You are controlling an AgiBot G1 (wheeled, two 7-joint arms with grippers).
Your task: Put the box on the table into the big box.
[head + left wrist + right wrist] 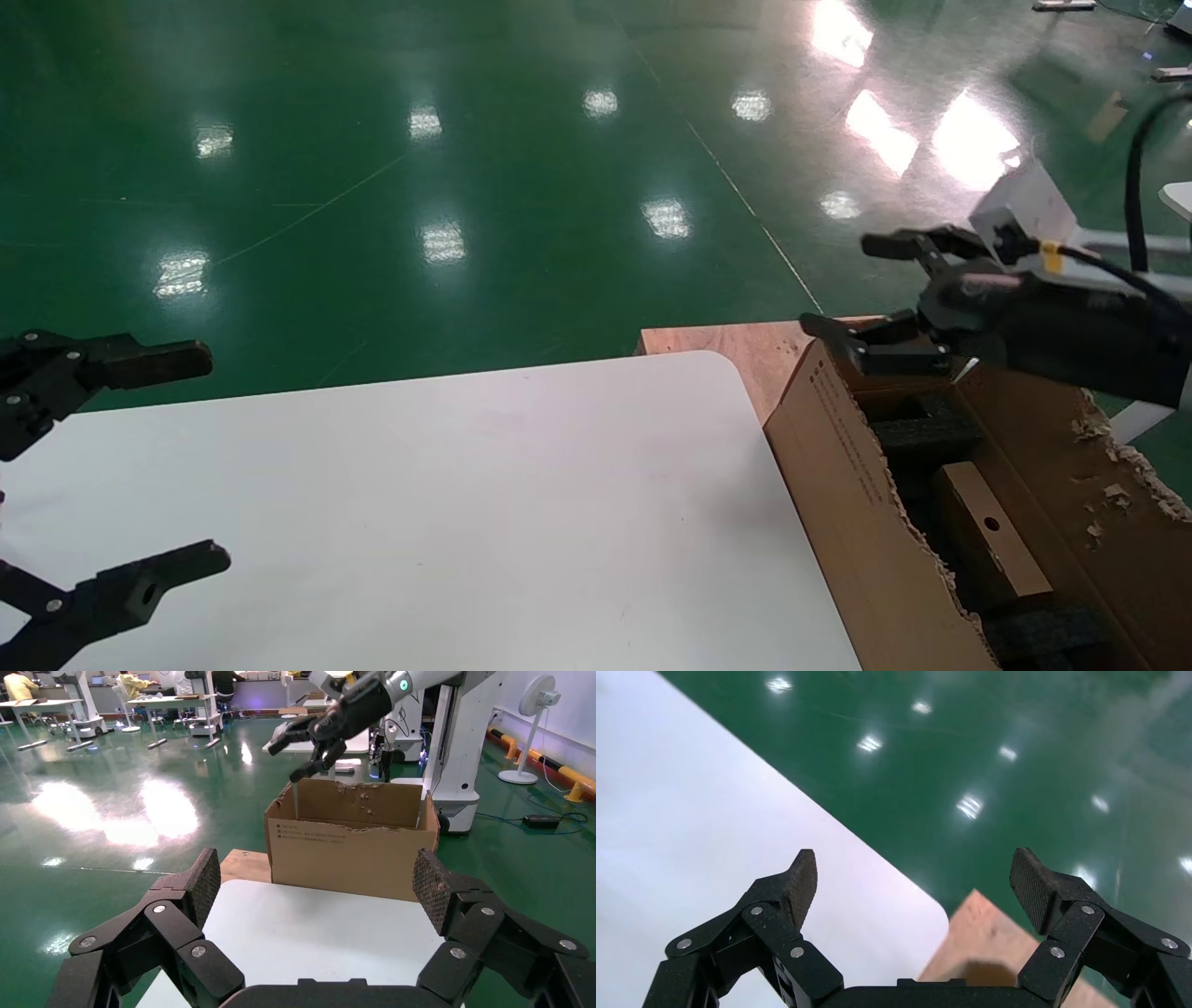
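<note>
with the box (985, 545) already lying inside the big box (843, 485), the right pincer (852, 296), wide open and empty above its far rim, should lift clear without snagging the torn edge.
</note>
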